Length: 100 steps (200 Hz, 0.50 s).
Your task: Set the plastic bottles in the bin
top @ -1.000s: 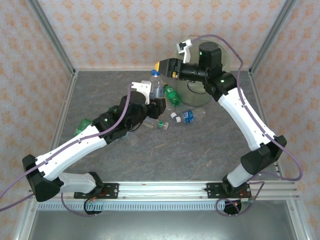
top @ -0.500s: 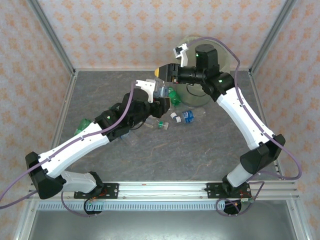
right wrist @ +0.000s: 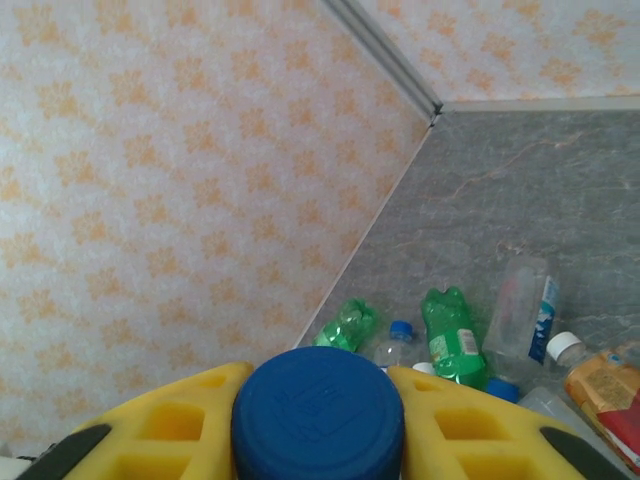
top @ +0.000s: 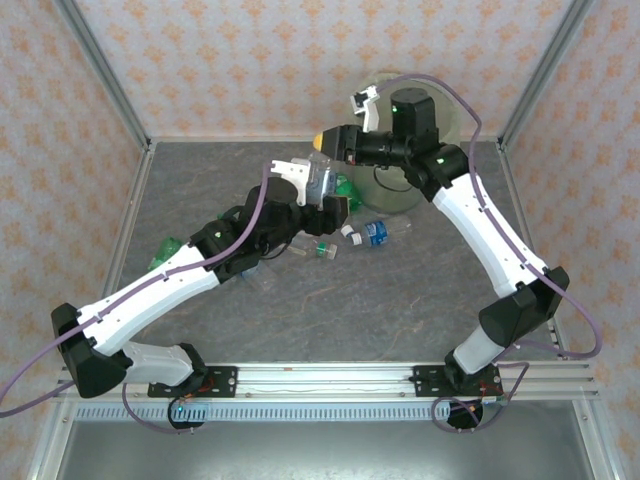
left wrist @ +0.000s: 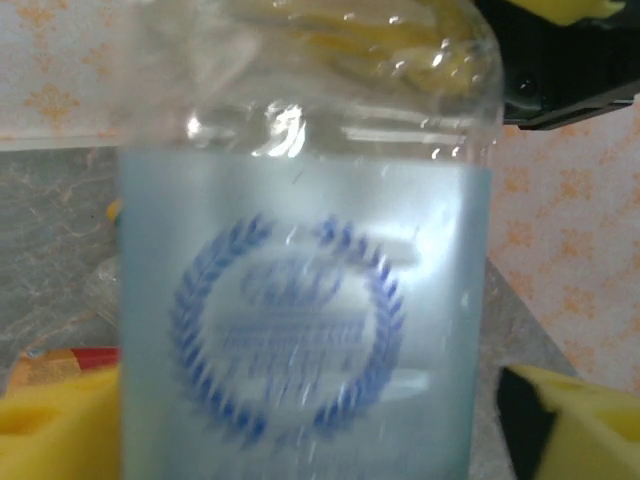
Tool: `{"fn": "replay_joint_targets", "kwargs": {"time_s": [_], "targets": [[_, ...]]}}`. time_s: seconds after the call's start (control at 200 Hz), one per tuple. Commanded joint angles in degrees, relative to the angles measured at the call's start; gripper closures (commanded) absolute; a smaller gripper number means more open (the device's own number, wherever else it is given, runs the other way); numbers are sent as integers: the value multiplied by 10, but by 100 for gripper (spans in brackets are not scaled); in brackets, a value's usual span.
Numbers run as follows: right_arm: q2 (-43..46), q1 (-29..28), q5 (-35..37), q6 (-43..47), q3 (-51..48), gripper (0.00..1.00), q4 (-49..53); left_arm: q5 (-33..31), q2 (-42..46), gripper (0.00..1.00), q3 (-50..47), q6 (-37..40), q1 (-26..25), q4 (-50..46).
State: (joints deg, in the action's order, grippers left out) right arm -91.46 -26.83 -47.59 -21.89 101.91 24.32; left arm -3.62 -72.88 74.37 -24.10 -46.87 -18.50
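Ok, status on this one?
Left gripper open around bottle. Right gripper shut on its cap. Bin beneath right arm; path looks clear.

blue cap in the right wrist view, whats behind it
Past the blue cap, shut in the right pincer, a green bottle and a clear bottle lie on the table. The cap hides what's below.

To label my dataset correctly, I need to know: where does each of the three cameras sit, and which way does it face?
Top external: above and behind the bases, looking down on the table; both arms, left pincer, right pincer.
Left wrist: on the left arm, facing the clear bottle close up; its yellow pads at the bottom corners.
Right wrist: on the right arm, looking past the blue cap to wall and table; its yellow fingers flank the cap.
Shared: all show that bottle.
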Motion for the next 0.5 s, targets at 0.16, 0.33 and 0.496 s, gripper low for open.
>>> {"fn": "replay_joint_targets", "kwargs": {"time_s": [0.16, 0.33, 0.496], "targets": [[-3, 101, 55, -90, 18, 68, -56, -75, 101, 1, -55, -51, 0, 34], [-16, 170, 128, -128, 32, 67, -56, -124, 162, 1, -104, -100, 1, 22], [-35, 220, 173, -167, 41, 67, -69, -167, 214, 1, -145, -151, 7, -6]]}}
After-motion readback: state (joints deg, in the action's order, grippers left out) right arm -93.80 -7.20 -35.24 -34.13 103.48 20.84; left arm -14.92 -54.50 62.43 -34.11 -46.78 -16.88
